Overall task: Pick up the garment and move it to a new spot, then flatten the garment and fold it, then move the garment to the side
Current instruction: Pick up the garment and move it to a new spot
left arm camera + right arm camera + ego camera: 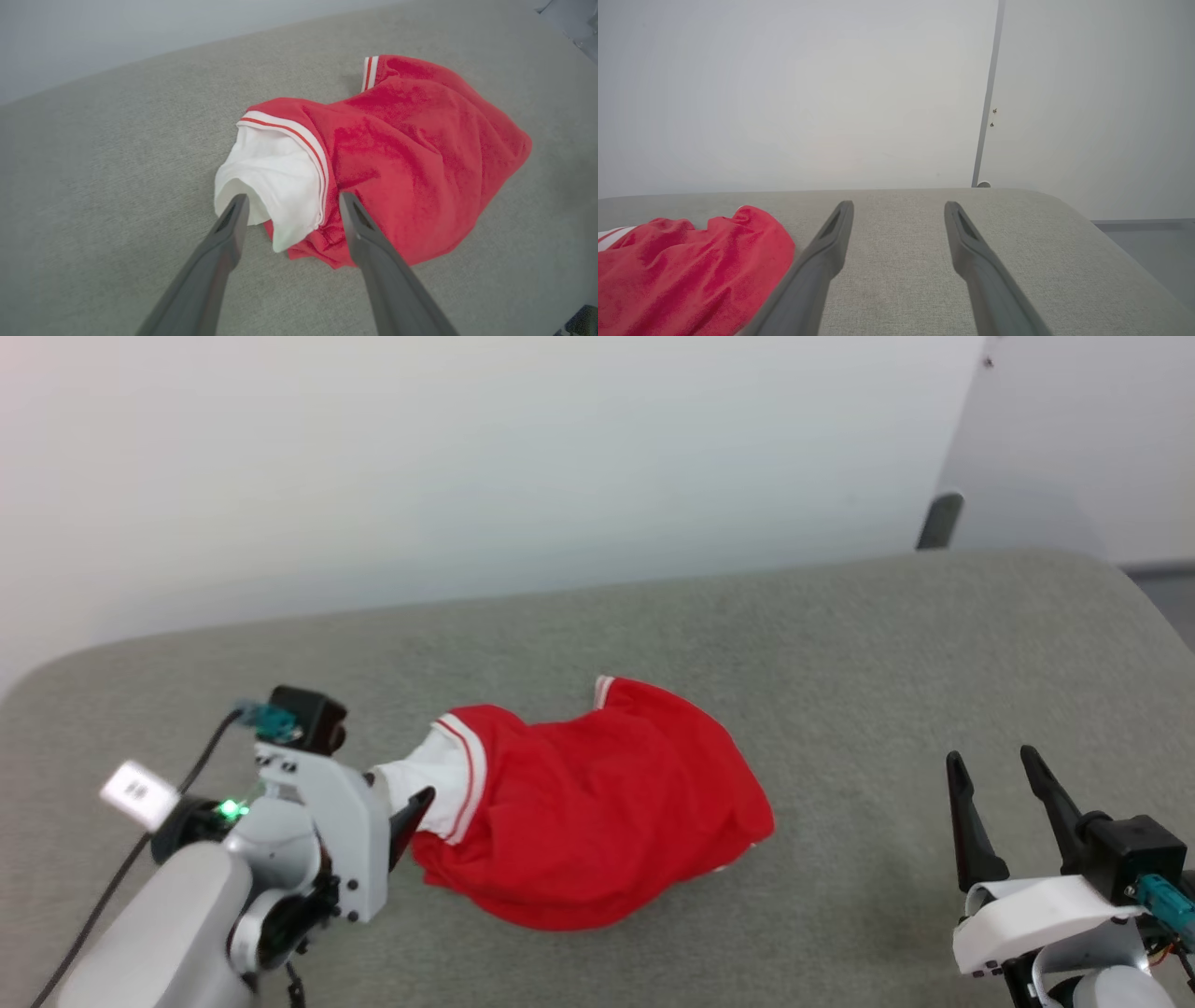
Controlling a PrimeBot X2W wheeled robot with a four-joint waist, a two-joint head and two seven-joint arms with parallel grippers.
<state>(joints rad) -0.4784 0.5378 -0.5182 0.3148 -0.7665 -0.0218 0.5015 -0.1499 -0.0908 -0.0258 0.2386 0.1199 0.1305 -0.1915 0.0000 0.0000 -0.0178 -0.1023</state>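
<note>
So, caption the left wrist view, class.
Open left gripper at the white sleeve of the crumpled garment on grey padding.

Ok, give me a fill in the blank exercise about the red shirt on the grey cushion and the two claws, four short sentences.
1. The garment lies bunched up on the grey cushion; its main colour is ____.
2. The sleeve sticking out of it is ____.
3. The left claw, tips at that sleeve, has its jaws ____.
4. The right claw, apart from the garment, holds ____.

Missing words: red; white; open; nothing.
</note>
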